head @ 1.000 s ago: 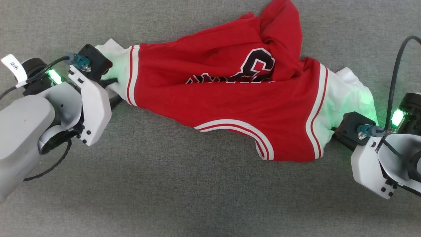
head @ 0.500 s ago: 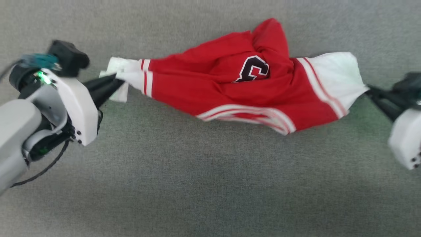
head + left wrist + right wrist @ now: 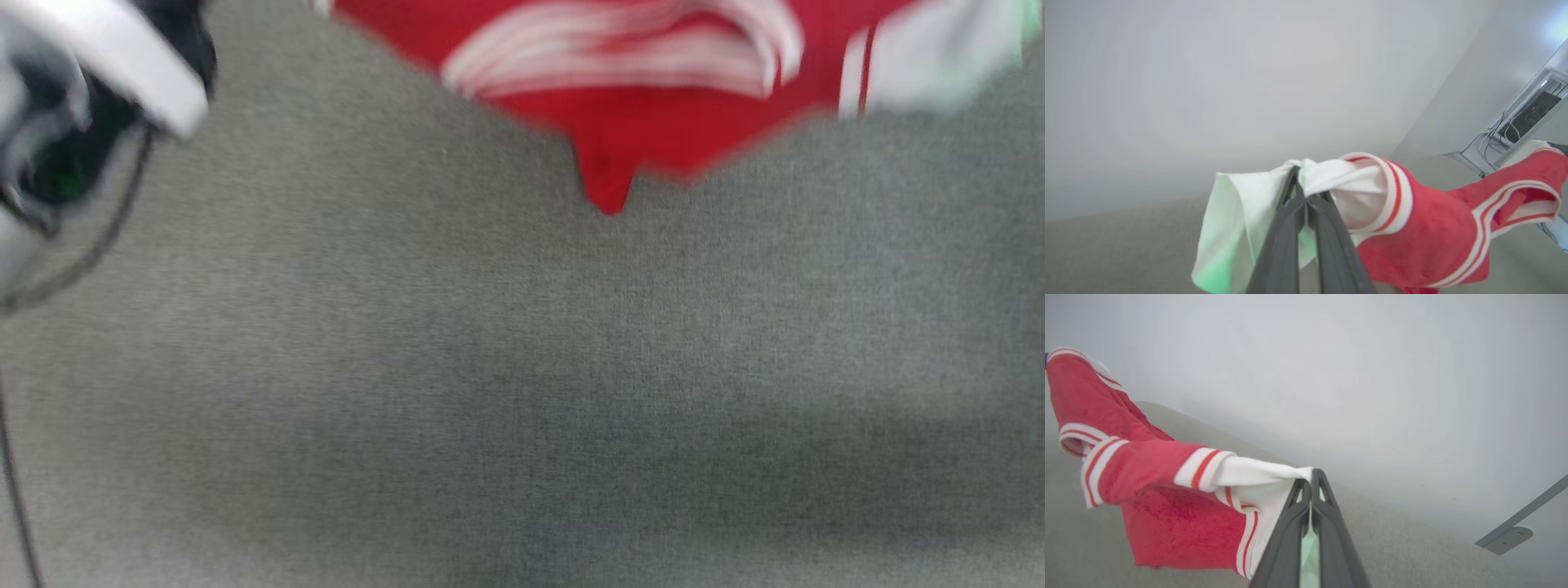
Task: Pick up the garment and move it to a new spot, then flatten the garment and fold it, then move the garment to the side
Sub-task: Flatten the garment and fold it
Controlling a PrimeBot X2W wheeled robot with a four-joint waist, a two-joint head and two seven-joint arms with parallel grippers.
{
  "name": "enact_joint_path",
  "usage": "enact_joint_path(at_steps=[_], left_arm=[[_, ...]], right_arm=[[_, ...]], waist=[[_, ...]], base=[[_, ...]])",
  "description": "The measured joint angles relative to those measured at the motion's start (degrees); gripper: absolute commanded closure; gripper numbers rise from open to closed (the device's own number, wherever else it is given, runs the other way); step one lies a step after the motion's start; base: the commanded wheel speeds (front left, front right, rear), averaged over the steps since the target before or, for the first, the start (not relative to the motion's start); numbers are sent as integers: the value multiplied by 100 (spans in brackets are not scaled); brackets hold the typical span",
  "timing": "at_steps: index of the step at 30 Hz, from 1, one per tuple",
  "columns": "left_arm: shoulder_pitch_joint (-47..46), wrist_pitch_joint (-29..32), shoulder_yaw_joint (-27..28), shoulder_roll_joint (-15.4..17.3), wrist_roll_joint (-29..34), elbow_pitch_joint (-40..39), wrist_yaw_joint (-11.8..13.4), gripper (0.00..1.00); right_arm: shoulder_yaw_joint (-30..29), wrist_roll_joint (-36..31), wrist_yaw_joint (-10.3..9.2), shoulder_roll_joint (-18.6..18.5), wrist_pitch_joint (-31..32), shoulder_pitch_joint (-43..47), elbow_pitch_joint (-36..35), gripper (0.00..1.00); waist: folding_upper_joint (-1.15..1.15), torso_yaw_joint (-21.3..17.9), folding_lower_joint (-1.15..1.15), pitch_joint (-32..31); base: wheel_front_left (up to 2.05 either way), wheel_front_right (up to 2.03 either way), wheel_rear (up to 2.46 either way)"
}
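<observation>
The red jersey [image 3: 620, 139] is up in the air, strung out between the two grippers like washing on a line. Each end is caught by a white sleeve panel [image 3: 1331, 175], with the red body sagging in the middle. The red-and-white striped trim [image 3: 1396, 196] borders the white panels and loops round the lower red folds.

The left gripper [image 3: 1302, 192] has its jaws pinched tight on one white sleeve. The cloth bunches up right at the tips and a loose flap hangs down beside the fingers [image 3: 1282, 245], tinted green. The right gripper [image 3: 1310, 486] does the same on the other sleeve — jaws clamped together, with a sliver of pale green cloth showing between the fingers [image 3: 1286, 547].

The head view is really blurry. There the jersey sits along the top edge, with one red corner pointing down over the grey felt-like surface [image 3: 522, 392]. I can't tell whether the lowest fold touches that surface or hangs just clear of it.

Further out, a bit of the left arm [image 3: 122, 57] and its thin dark cable [image 3: 106, 237] are at the upper left of the head view. Behind the jersey in both wrist views is a plain pale wall [image 3: 1372, 375]. The left wrist view also shows a box with loose wires [image 3: 1531, 114] off to the right, and the right wrist view shows a grey metal bracket [image 3: 1506, 535] low on the right.
</observation>
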Motion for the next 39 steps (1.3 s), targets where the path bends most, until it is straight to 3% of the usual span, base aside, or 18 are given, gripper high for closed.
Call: enact_joint_path(at_steps=[5,10,17,19,24,30,32,39], left_arm=[[-992,90,439,-430,-235,1166,0,100],[-2205,-138,838,-968,-193,2269,0,100],[-3168,-356,1278,-1461,-267,2626,0,100],[-3084,-35,1183,-1511,-382,2469,0,100],[-2114,542,931,-1395,-676,1760,0,100],[-359,832,523,-934,-981,639,0,100],[-108,856,486,-876,-1037,478,0,100],[1417,939,256,-292,-1184,-594,1,100]], right_arm=[[-175,-211,-10,914,-246,-1871,1210,100],[-571,-888,-13,1613,-876,-3568,2502,100],[-965,-1577,-14,1907,-1740,-5017,3696,100],[-847,-1613,-14,1844,-1769,-5065,3860,100],[-314,-1402,-15,1471,-1628,-4349,3791,100],[62,-798,-15,979,-1206,-2238,2827,100],[42,-704,-14,902,-1125,-1825,2627,100],[-546,-412,-15,746,-554,993,1198,100]], waist=[[0,-130,0,407],[0,-319,0,713],[0,-420,0,740],[0,-391,0,690],[0,-272,0,593],[0,-186,0,537],[0,-171,0,530],[0,-151,0,357]], base=[[0,0,0],[0,0,0],[0,0,0],[0,0,0],[0,0,0],[0,0,0],[0,0,0],[0,0,0]])
